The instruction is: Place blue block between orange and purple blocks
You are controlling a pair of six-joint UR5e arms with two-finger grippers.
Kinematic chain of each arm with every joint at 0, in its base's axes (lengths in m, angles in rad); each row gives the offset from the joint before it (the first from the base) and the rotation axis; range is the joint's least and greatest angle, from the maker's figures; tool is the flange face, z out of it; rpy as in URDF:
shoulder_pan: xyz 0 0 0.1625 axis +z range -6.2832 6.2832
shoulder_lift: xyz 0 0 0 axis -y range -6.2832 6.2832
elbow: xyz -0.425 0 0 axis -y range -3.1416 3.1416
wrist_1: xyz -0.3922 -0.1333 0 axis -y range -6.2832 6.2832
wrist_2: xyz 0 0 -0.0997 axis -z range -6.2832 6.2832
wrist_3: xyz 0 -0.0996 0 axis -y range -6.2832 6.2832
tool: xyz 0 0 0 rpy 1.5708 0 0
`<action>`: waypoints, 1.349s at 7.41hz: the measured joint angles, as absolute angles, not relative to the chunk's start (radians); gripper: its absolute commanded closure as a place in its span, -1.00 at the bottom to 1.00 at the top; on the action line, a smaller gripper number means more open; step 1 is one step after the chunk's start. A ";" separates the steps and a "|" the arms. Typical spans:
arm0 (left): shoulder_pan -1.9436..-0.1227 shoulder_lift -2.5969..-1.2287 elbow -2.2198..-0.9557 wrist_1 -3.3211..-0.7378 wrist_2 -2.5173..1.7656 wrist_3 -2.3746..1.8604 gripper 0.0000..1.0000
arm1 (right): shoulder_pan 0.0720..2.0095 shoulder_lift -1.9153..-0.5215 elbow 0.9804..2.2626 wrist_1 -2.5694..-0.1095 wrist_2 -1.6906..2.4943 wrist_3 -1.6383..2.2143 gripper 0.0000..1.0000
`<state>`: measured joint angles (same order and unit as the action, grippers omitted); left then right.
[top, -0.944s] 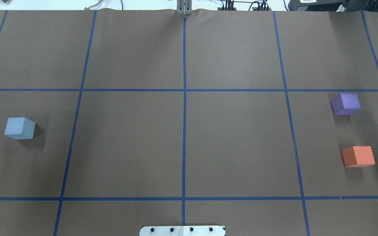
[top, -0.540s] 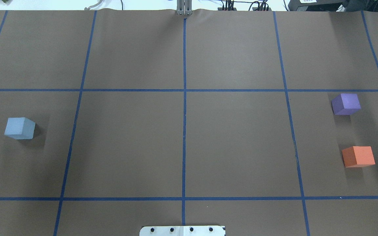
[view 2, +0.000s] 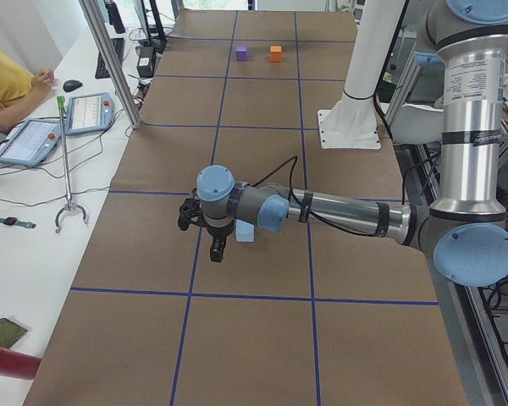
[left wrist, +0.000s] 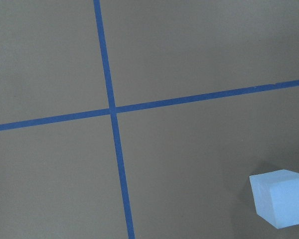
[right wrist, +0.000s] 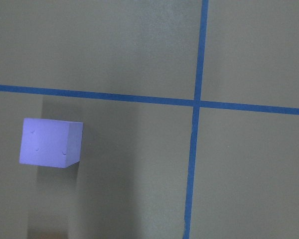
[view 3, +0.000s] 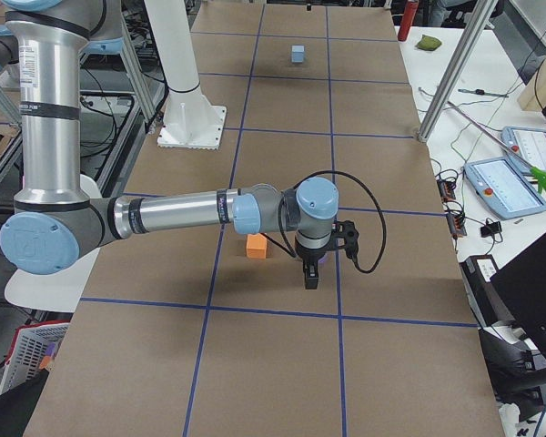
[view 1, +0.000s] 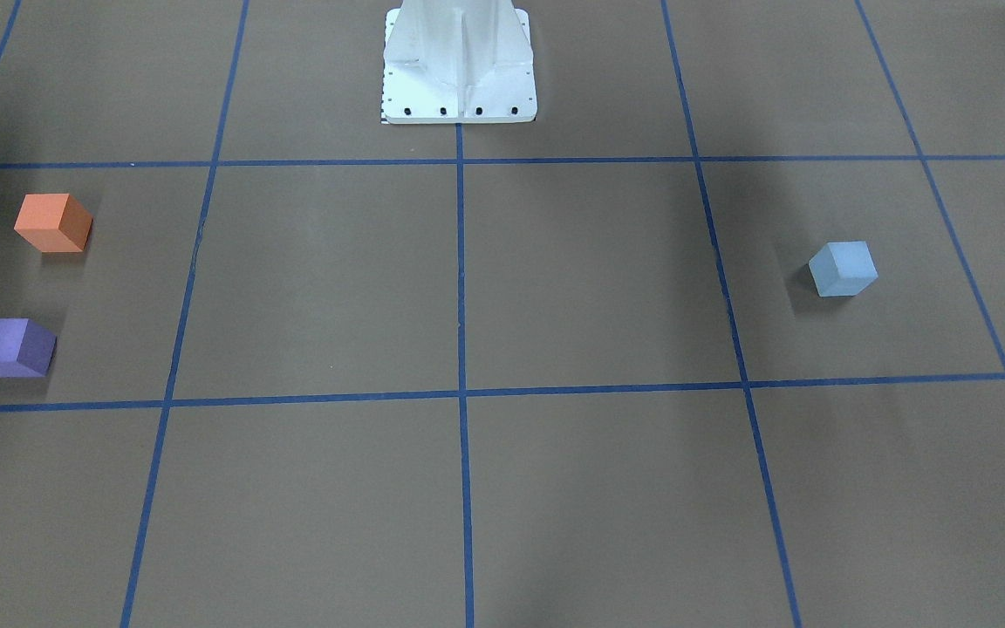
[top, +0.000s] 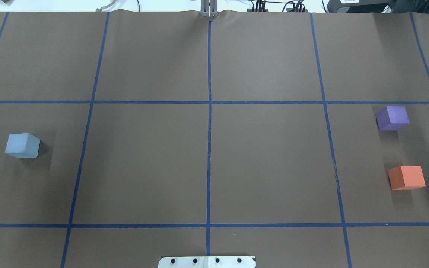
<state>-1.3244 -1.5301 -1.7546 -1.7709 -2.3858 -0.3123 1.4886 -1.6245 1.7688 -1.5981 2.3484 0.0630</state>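
i see the blue block (top: 22, 145) resting on the table (top: 266, 160) on the robot's left side, well apart from the other two blocks. the orange block (top: 406, 177) and the purple block (top: 392, 118) sit near each other on the robot's right side with a gap between them. the purple one lies farther from the robot's base.

the left gripper (view 2: 218, 251) hangs above the table near the blue block. i cannot tell whether its jaws are apart or closed. the right gripper (view 3: 309, 276) hangs near the purple and orange blocks, and i cannot tell its jaw state either.

the left wrist view holds the blue block in its lower right corner. the right wrist view holds the purple block at its left.
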 measured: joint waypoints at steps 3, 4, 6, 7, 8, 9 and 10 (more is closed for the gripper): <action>-1.099 -1.584 -1.755 -1.867 -2.310 -0.635 -1.00 | 1.464 -1.625 1.750 -1.596 2.347 0.066 -1.00; -1.048 -1.587 -1.750 -1.872 -2.249 -0.659 -1.00 | 1.455 -1.624 1.748 -1.596 2.347 0.067 -1.00; -1.000 -1.589 -1.730 -1.876 -2.195 -0.671 -1.00 | 1.445 -1.624 1.747 -1.595 2.347 0.067 -1.00; -0.985 -1.590 -1.716 -1.877 -2.191 -0.672 -1.00 | 1.440 -1.624 1.746 -1.595 2.348 0.068 -1.00; -0.971 -1.593 -1.701 -1.878 -2.193 -0.672 -1.00 | 1.430 -1.624 1.746 -1.595 2.348 0.069 -1.00; -0.956 -1.596 -1.692 -1.879 -2.195 -0.672 -0.95 | 1.419 -1.621 1.746 -1.594 2.348 0.071 -1.00; -0.946 -1.596 -1.683 -1.878 -2.196 -0.672 -0.59 | 1.411 -1.617 1.746 -1.594 2.347 0.072 -1.00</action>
